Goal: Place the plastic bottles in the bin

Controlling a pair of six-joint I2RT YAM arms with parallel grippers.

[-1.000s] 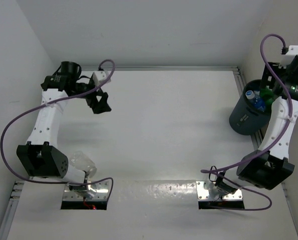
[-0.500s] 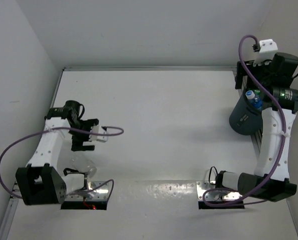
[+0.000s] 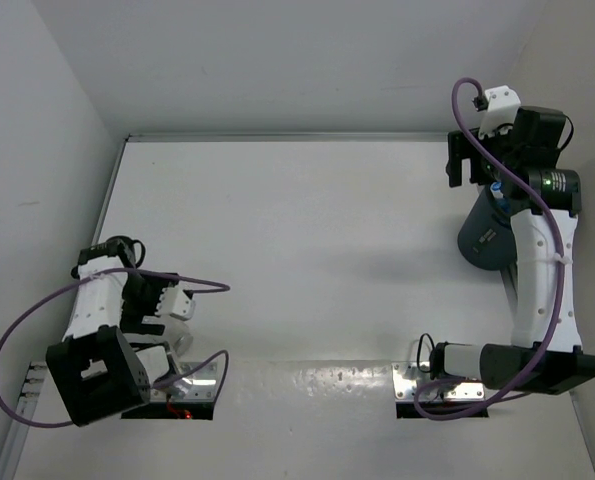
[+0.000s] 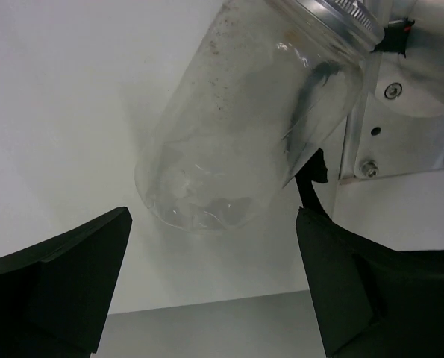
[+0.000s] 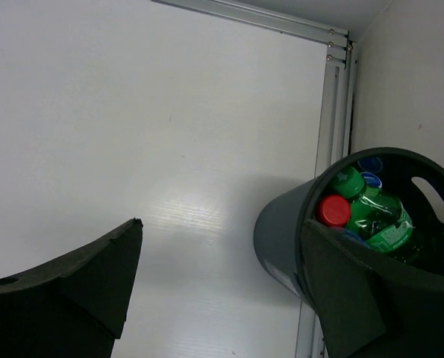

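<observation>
Left fingers [image 4: 57,276] spread wide before a clear jar [image 4: 236,127], obscured from above

My top cam hangs above and behind the arm bases, looking down on the whole table [image 3: 307,230] from far off. Left wrist cam is low and very near, facing a clear jar [image 4: 236,134] beside the left base plate [image 4: 419,97]. Right wrist cam sits high, facing down onto the bin [image 5: 281,239] and the corner rail [image 5: 332,112]. Top shares that plate with left wrist, and the bin with right wrist.
</observation>
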